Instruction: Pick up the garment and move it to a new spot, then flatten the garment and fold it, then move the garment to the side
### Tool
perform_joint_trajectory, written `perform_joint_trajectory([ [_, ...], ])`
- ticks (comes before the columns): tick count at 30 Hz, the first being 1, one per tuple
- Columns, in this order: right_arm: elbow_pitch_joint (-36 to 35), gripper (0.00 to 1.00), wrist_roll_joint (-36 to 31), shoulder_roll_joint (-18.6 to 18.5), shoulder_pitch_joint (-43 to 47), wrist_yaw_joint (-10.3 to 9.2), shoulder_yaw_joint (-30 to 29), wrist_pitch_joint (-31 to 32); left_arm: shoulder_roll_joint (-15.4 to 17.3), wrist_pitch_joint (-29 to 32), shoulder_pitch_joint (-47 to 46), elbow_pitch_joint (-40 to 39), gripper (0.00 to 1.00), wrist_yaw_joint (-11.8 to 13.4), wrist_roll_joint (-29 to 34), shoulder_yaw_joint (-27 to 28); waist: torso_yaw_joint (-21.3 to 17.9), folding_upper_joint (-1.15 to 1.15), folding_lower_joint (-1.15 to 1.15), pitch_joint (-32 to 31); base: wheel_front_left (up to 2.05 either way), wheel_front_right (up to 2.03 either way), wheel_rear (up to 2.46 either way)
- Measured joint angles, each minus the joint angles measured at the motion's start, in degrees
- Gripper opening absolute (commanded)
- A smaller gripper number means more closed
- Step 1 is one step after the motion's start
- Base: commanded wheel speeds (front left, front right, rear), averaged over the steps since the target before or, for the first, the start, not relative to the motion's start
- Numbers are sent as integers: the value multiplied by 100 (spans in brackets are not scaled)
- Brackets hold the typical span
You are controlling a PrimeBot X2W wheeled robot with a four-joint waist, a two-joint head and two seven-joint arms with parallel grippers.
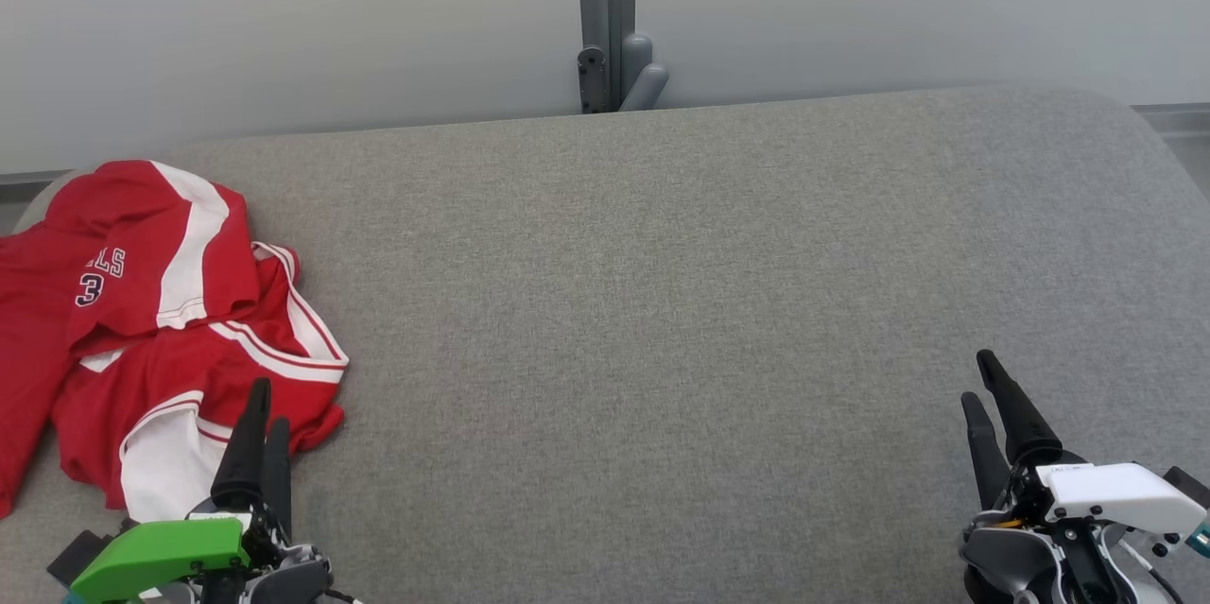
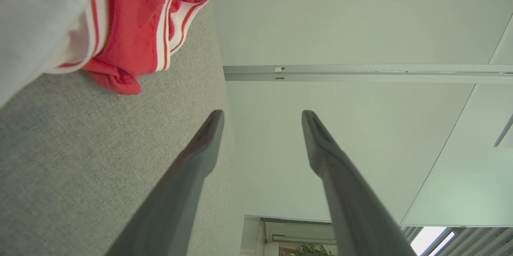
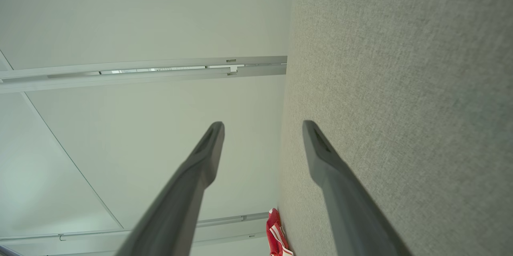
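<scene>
A crumpled red garment point(image 1: 161, 320) with white stripes and dark lettering lies in a heap at the left end of the grey padded table point(image 1: 662, 302). My left gripper point(image 1: 265, 401) stands open at the lower left, its fingertips over the garment's near edge, nothing between them. In the left wrist view the garment point(image 2: 132, 27) lies up and to the left of the open gripper point(image 2: 262, 117). My right gripper point(image 1: 981, 377) stands open at the lower right over bare fabric. In the right wrist view that gripper point(image 3: 262, 128) is open and the garment point(image 3: 275, 234) shows small and far off.
A pale wall runs behind the table, with a grey metal post and bracket point(image 1: 610, 27) at the back middle. The table's back corners are rounded. Its grey surface stretches from the garment to the right edge.
</scene>
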Motion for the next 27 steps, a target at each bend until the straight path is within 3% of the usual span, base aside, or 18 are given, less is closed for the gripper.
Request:
perform_joint_trajectory([
  [11,-194,100,-1121,-2,53,0,42,-275,86,-330,75,-55,100,3,482,-220,16,0,0,-5,0,0,0],
  [20,-515,100,-2810,-5,108,0,157,-497,211,-553,75,-55,100,121,1655,-410,48,0,0,-7,0,0,0],
  [27,-654,100,-3728,-5,166,0,221,-653,211,-704,75,-110,100,135,2546,-463,69,0,0,-14,0,0,0],
])
